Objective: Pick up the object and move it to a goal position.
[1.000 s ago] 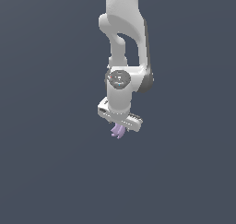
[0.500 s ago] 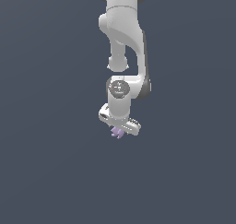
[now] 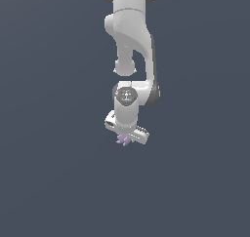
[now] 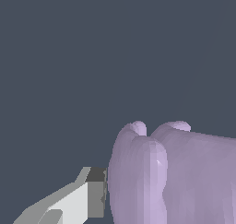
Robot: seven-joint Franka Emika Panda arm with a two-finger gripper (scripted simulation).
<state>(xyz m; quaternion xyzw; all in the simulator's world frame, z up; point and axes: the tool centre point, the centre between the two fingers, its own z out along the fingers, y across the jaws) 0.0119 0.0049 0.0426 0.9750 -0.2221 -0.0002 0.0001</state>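
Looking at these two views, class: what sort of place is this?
Most likely a bare simulator scene: flat grey backdrop, no furniture, one smooth white arm whose tool holds a lilac ridged piece.

No legible text, label, brand, number or sign appears in either view. The white arm casing, the lilac piece and the plain grey background carry no markings that can be read; the round joint cap on the arm shows only an indistinct dark pattern.
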